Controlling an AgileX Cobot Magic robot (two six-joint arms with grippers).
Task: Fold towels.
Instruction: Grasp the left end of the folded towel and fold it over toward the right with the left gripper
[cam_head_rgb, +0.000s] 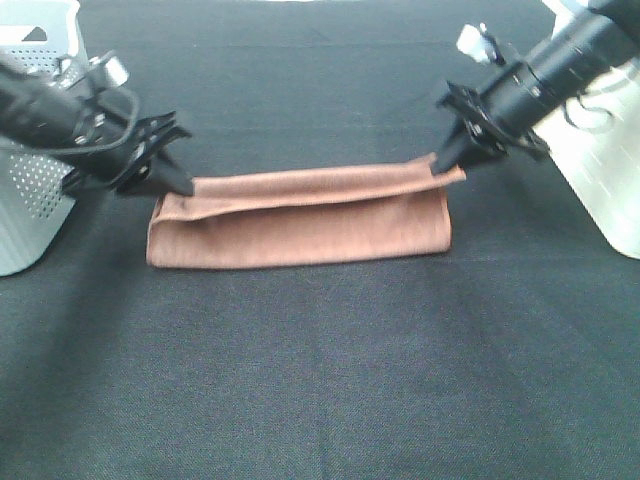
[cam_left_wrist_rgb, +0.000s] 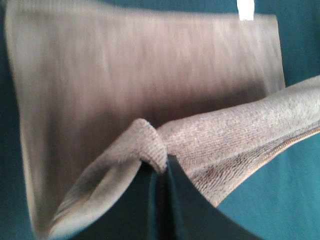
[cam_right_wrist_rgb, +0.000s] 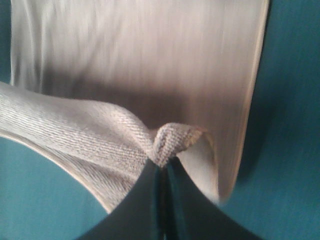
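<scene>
**A:** How far along is this? The towel (cam_head_rgb: 300, 222), lying on the black table (cam_head_rgb: 320, 400), looks doubled over into a long strip.

**B:** I'd say the first fold's basically done. The left gripper (cam_head_rgb: 183, 187) and right gripper (cam_head_rgb: 438, 164) are each clamped tight on a far corner of the towel's top layer. Letting go and a crosswise fold look like what's left.

**A:** Wrist cams add anything?

**B:** The left one shows a white tag (cam_left_wrist_rgb: 246, 9) on the towel's edge, which the overhead misses. Only the overhead shows both ends of the top layer at once.

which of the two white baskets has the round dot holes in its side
The left basket, at the view's left edge; the right basket shows only faint short dashes.
</scene>
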